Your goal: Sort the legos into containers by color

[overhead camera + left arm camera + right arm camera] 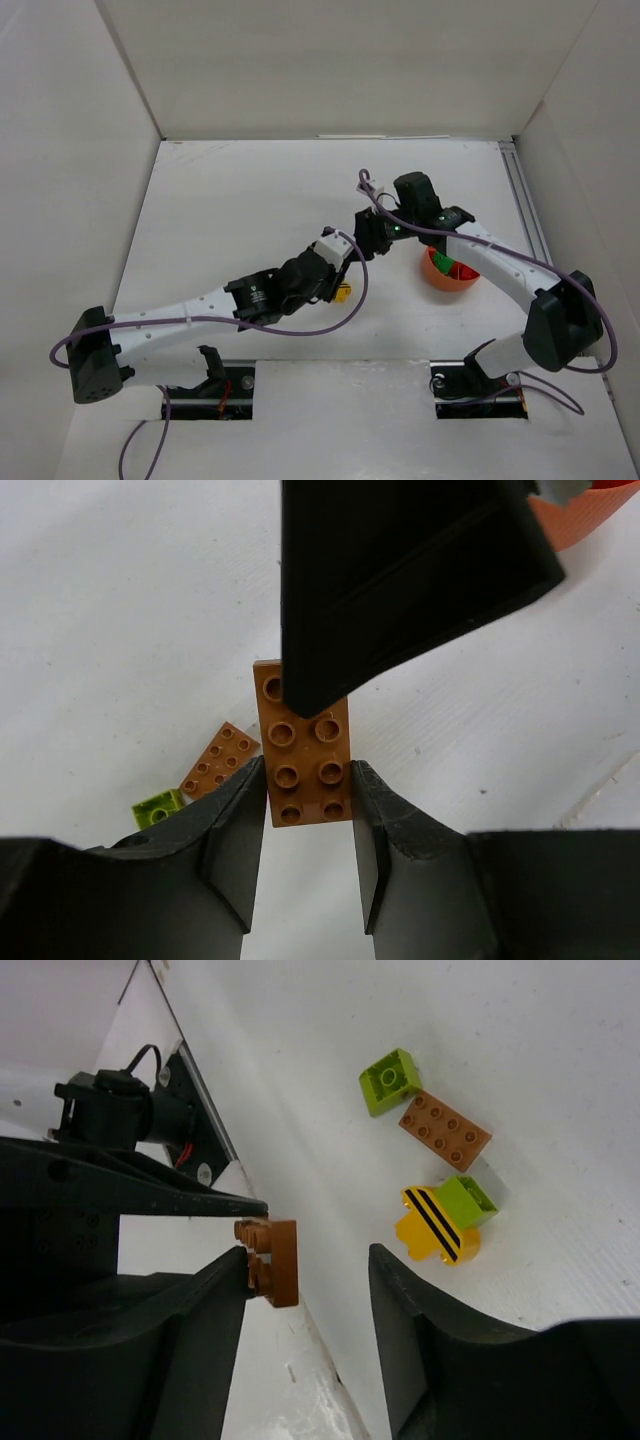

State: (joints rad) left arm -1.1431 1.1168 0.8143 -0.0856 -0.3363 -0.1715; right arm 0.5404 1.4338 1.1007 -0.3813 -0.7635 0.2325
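Note:
My left gripper (308, 780) is shut on an orange-brown lego plate (305, 745) and holds it above the table. It meets my right gripper (372, 232) at the table's middle in the top view. My right gripper (310, 1255) is open with the same plate (272, 1260) between its jaws. The plate touches one finger (200, 1300) and stands apart from the other. The orange-red bowl (432, 272) sits just right of the grippers, with green and red legos inside. Its rim also shows in the left wrist view (590, 515).
Loose legos lie on the table below: a second brown plate (445, 1130), a lime brick (390, 1080), and a yellow black-striped piece (432, 1228) joined to another lime brick (468, 1200). White walls enclose the table.

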